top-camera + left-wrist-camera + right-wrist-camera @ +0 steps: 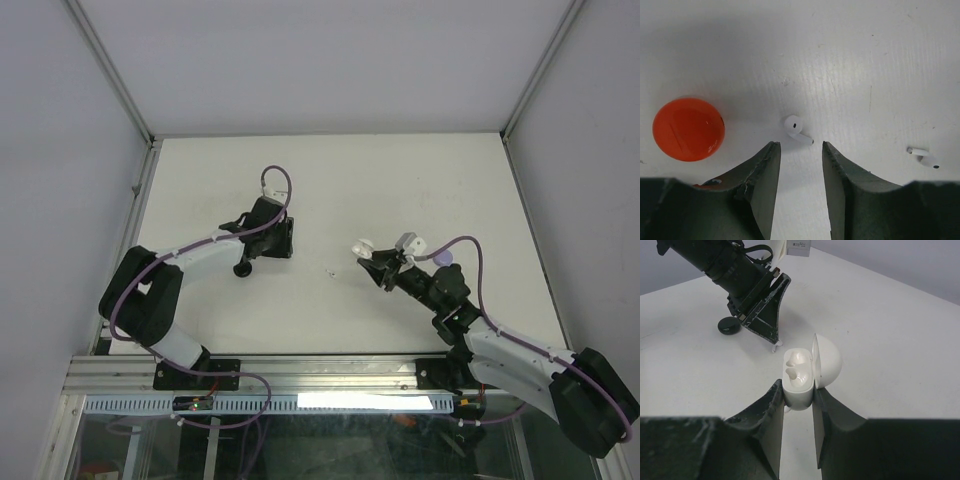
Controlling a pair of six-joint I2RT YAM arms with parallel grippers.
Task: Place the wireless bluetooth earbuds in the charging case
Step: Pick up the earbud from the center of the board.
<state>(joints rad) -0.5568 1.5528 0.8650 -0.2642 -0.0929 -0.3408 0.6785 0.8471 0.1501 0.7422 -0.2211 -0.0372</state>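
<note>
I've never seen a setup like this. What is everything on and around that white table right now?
white stemmed plastic earbuds: two, white, on the table; one just ahead of the left jaws, the second further right.
glossy round orange-red case: one, on the table, left of the near earbud.
round black case: one, on the table beside the left jaws.
white plastic charging case: one, lid open, sockets look empty, held in the right jaws.
small pale lavender item: one, by the right arm, unidentifiable.
white table: one.
left arm: jaws open.
right arm: jaws shut on the charging case.
</note>
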